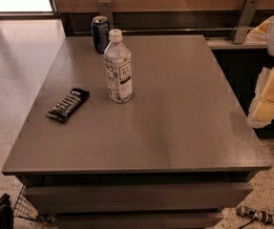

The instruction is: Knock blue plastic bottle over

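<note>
Your gripper (270, 97) sits at the far right edge of the view, out past the right edge of the grey table (184, 128) and raised off its top. It is wide open.

The blue plastic bottle (119, 68) stands upright on the table, left of centre and toward the back, with its white cap up and its long axis vertical. It lies well apart from the gripper, off toward the left of the view. That is the relation the move turns on: you have to cross most of the tabletop sideways to reach it. Nothing stands on the surface between the two.

A push high on the body, near the cap, would likely tip it more readily than one at the base, which may only slide it.

Mind the neighbours. The dark-blue soda can (100, 34) stands behind the bottle and slightly left, near it but not touching. A leftward fall looks likely to miss it, but a push angled toward the back could hit it. The dark snack bar (68, 104) lies flat to the bottle's left and nearer the front — a bottle toppled leftward may land on or beside it, which does no harm to the task.
</note>
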`<state>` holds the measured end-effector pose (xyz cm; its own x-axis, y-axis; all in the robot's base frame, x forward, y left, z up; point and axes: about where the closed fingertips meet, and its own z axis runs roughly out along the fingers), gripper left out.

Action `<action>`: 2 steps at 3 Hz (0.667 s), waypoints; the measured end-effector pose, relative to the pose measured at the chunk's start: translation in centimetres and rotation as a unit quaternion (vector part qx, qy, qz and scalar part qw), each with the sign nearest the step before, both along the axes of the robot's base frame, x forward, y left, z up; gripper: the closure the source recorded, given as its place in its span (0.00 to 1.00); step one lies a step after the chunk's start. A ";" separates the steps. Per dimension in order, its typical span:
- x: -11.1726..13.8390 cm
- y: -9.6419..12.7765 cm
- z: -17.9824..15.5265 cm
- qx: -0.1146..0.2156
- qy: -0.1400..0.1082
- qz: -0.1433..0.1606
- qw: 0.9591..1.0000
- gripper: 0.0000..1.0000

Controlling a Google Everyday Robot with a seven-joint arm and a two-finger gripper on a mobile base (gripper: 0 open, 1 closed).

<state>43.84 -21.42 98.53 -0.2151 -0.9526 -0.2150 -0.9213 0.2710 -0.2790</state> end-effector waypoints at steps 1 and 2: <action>0.0 0.0 0.0 0.000 0.000 0.000 1.000 0.00; 2.2 1.0 -0.4 0.063 -0.015 -0.007 0.998 0.00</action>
